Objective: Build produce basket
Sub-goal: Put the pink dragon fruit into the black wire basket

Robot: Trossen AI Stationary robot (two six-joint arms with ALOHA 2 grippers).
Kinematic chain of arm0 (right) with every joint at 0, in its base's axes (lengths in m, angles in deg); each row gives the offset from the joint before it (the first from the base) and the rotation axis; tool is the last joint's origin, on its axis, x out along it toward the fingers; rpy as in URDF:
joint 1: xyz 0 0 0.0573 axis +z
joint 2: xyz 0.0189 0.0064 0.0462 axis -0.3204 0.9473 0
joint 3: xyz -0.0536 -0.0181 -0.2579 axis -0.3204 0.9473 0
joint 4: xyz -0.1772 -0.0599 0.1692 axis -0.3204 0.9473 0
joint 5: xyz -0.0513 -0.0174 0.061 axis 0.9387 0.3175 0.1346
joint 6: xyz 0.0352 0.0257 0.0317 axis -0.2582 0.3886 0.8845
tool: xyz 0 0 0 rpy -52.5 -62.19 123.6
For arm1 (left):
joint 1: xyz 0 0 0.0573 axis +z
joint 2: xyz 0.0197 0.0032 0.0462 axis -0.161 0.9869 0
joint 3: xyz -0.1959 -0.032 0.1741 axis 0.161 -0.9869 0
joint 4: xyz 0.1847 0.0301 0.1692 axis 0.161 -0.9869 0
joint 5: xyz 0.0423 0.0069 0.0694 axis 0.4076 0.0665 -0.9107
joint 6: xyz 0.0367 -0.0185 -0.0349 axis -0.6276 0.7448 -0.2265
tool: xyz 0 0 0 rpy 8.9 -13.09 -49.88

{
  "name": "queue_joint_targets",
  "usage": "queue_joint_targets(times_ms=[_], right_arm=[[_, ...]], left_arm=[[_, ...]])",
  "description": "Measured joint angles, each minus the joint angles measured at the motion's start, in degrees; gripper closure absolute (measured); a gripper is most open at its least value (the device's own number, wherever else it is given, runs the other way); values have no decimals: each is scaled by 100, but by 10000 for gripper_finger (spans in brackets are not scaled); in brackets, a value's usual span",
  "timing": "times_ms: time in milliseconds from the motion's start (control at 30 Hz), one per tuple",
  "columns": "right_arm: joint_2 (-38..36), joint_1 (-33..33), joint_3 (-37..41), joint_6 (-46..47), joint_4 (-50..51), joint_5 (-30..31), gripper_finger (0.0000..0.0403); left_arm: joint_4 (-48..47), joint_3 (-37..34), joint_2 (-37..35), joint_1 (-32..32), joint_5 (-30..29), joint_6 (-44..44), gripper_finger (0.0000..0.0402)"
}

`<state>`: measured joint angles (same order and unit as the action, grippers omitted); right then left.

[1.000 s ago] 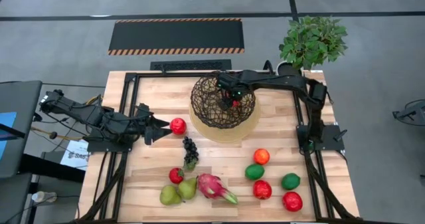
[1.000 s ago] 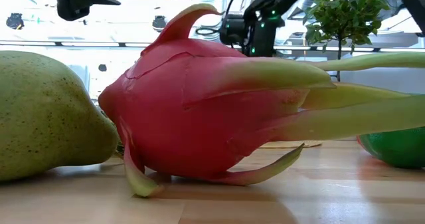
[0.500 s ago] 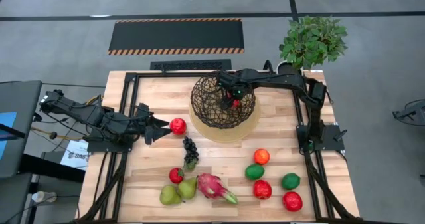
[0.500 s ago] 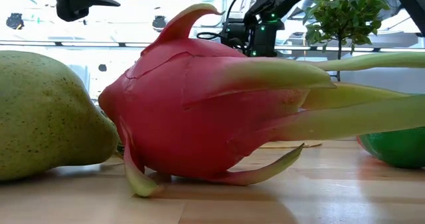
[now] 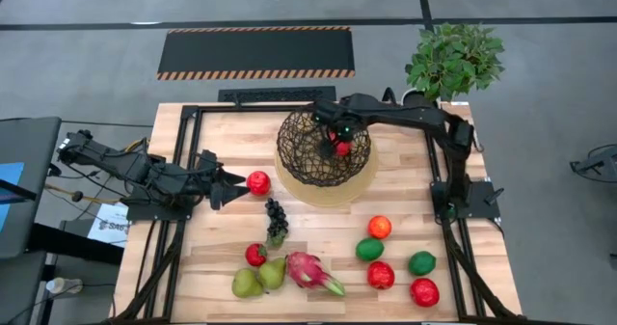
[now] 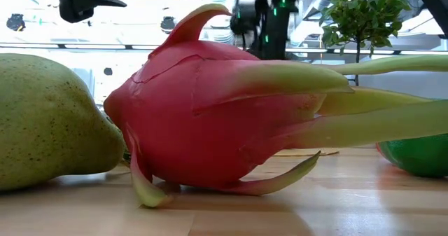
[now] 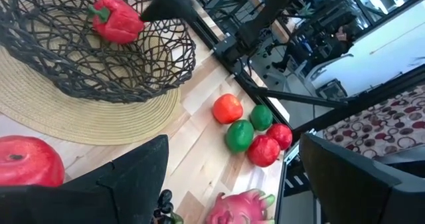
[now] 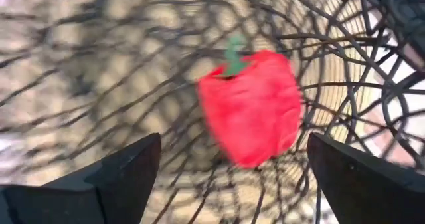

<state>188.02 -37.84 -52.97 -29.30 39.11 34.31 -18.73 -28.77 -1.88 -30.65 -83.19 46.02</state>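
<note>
The right gripper (image 8: 232,177), fingers spread and released, has lifted above the basket (image 5: 324,151), leaving the red pepper (image 8: 251,108) lying inside: one piece of produce looks delivered. The left gripper (image 5: 231,184), fingers apart and holding nothing, waits beside a red apple (image 5: 257,182). Grapes (image 5: 277,219), pears (image 5: 258,278), dragon fruit (image 5: 310,270) and other round fruit are still on the surface (image 5: 231,132); a potted plant (image 5: 453,60) stands at its far corner

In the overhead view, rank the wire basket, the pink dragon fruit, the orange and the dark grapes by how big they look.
Largest to smallest:
1. Dark brown wire basket
2. Pink dragon fruit
3. Dark grape bunch, long but thin
4. Round orange

Grapes versus orange is close.
</note>
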Motion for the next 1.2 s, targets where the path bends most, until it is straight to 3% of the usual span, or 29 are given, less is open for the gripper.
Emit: queue_joint_targets(times_ms=[200, 467, 700, 1067, 1200], right_arm=[[-231, 991, -949, -138, 325, 5, 9], [-329, 2641, -1191, 798, 5, -7, 9], [-316, 3845, -700, 1904, -1023, 260, 12], [-326, 5109, 164, 3295, -1394, 725, 12], [-328, 5417, 636, 3507, -2168, 761, 10]], left_arm=[[-44, 0, 2, 0, 223, 2, 77], [-280, 0, 2, 0, 267, -15, 77], [-410, 0, 0, 0, 318, -17, 77], [-408, 0, 1, 0, 171, 32, 77], [-471, 0, 0, 0, 174, 171, 77]])
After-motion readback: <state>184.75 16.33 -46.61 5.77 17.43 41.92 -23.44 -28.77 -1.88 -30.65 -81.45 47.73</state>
